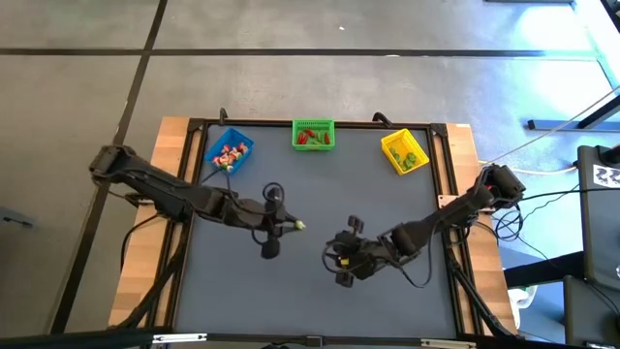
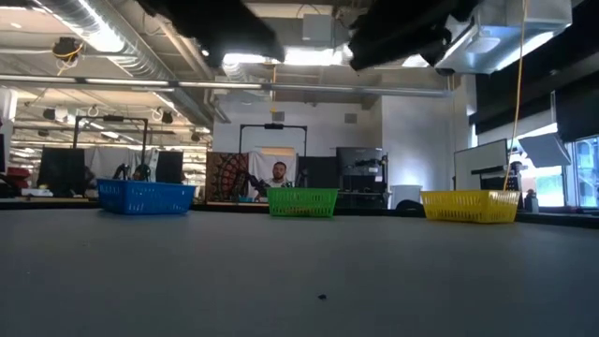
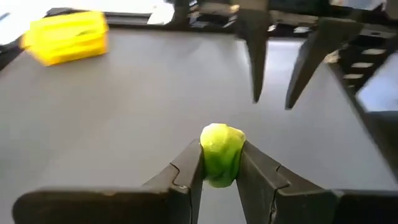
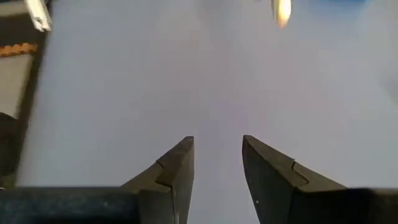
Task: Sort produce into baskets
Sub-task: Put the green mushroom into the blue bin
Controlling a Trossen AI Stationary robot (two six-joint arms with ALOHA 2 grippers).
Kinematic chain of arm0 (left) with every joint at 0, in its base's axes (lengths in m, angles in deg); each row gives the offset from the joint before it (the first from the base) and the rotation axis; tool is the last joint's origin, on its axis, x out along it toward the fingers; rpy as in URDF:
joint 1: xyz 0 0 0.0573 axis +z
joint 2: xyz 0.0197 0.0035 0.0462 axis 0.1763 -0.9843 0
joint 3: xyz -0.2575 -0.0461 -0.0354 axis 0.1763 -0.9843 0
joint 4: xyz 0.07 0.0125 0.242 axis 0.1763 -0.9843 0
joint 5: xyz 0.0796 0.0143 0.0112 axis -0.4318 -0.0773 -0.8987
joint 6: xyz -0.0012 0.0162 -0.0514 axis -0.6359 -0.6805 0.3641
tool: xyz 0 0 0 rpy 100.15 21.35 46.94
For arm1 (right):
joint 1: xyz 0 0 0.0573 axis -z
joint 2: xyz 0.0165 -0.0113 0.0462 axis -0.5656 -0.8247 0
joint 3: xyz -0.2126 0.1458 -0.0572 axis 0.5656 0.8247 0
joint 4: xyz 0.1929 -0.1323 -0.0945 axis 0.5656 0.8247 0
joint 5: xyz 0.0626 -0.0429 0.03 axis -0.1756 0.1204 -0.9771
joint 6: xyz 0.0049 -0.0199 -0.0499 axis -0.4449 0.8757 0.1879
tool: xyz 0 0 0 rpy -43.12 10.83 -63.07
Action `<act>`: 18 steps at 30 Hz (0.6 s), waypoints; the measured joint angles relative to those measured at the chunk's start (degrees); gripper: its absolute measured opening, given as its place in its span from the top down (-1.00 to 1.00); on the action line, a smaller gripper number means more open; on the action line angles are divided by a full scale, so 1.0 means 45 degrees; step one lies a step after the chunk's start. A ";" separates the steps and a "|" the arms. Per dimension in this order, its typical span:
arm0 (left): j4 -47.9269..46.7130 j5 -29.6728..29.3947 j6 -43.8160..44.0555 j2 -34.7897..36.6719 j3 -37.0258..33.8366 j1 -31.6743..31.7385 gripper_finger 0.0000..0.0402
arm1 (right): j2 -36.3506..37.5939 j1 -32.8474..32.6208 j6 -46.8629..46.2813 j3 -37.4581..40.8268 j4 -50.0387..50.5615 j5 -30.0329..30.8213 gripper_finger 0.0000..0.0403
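While the right end effector (image 4: 217, 165) gapes empty, the left end effector (image 3: 221, 171) pinches a green produce piece (image 3: 221, 154).

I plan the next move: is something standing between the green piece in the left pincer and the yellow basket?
The left pincer holds the green piece above mid-table. Toward the yellow basket the mat looks bare; only the right pincer hangs nearby, seemingly beside the straight path, empty.

Three baskets along the far edge: one blue (image 1: 230, 152) left, one green (image 1: 313, 135) middle, one yellow (image 1: 404, 151) right. Two arms. One green piece (image 3: 221, 154) held. Basket contents too small to count.
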 joint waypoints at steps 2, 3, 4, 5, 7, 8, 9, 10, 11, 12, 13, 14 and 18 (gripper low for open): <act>-0.1105 -0.0525 0.0298 0.0629 0.0000 0.0102 0.63 | 0.0000 0.0004 -0.0187 0.0010 0.0300 0.0003 0.32; -0.1705 -0.0841 0.0473 0.0952 0.0000 0.0154 0.63 | 0.0000 0.0013 -0.0330 0.0005 0.0310 -0.0008 0.32; -0.2230 -0.1145 0.0548 0.1257 0.0000 0.0237 0.63 | -0.0005 0.0013 -0.0404 0.0012 0.0350 -0.0007 0.32; -0.2802 -0.1468 0.0657 0.1580 0.0000 0.0302 0.63 | -0.0005 0.0016 -0.0414 0.0059 0.0364 -0.0017 0.32; -0.4087 -0.2229 0.0991 0.2186 0.0000 0.0471 0.63 | -0.0013 0.0013 -0.0437 0.0140 0.0398 -0.0025 0.32; -0.4741 -0.2648 0.1184 0.2500 0.0000 0.0596 0.63 | -0.0019 0.0013 -0.0455 0.0156 0.0409 -0.0031 0.32; -0.5447 -0.3112 0.1367 0.2786 0.0000 0.0740 0.63 | -0.0019 0.0013 -0.0477 0.0160 0.0406 -0.0031 0.32; -0.6265 -0.3619 0.1579 0.3054 0.0000 0.0916 0.63 | -0.0019 0.0013 -0.0486 0.0160 0.0395 -0.0031 0.32; -0.7087 -0.4182 0.1832 0.3288 0.0000 0.1137 0.63 | -0.0019 0.0013 -0.0487 0.0160 0.0392 -0.0027 0.32; -0.7838 -0.4850 0.2145 0.3467 0.0000 0.1355 0.63 | -0.0019 0.0013 -0.0487 0.0160 0.0392 -0.0026 0.32; -0.8599 -0.5556 0.2559 0.3604 0.0000 0.1574 0.63 | -0.0020 0.0013 -0.0487 0.0160 0.0392 -0.0015 0.32; -0.9354 -0.6235 0.2997 0.3695 0.0000 0.1822 0.63 | -0.0024 0.0013 -0.0487 0.0160 0.0392 0.0037 0.32; -1.1313 -0.7855 0.4380 0.3724 -0.0032 0.3021 0.63 | -0.0029 0.0013 -0.0455 0.0160 0.0396 0.0260 0.32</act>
